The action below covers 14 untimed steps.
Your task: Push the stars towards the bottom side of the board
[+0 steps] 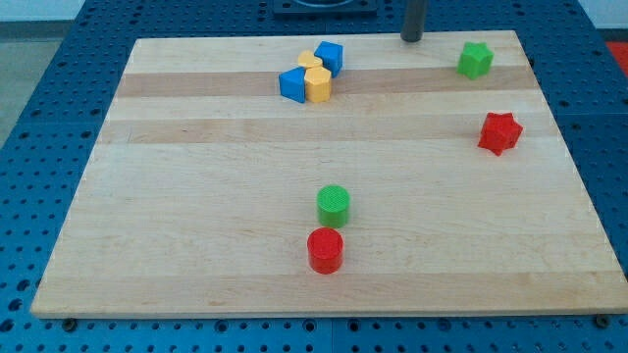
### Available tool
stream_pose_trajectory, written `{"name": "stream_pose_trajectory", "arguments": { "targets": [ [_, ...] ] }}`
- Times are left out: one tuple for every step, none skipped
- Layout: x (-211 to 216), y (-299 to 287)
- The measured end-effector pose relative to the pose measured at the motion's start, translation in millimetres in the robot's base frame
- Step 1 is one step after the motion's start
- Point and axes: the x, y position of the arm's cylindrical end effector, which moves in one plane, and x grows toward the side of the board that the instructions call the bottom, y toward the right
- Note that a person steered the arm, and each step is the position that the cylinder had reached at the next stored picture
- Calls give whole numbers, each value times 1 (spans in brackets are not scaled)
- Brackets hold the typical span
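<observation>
A green star [475, 60] lies near the view's top right of the wooden board [196, 226]. A red star [499, 132] lies below it, near the right edge. My tip [411, 38] touches the board at its top edge, to the left of the green star and a little above it, with a gap between them. The red star is farther off, down and to the right of the tip.
Two blue blocks [329, 56] [292, 84] and two yellow blocks [317, 84] cluster at the top centre, left of the tip. A green cylinder [334, 204] and a red cylinder [325, 250] stand close together at the lower centre.
</observation>
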Motion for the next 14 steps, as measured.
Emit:
{"name": "stream_pose_trajectory", "arguments": {
  "targets": [
    [-2, 20],
    [10, 69],
    [32, 72],
    [39, 86],
    [73, 75],
    [126, 57],
    [178, 42],
    [219, 33],
    [200, 33],
    [142, 60],
    [173, 124],
    [235, 140],
    [242, 135],
    [236, 126]
  ]
}}
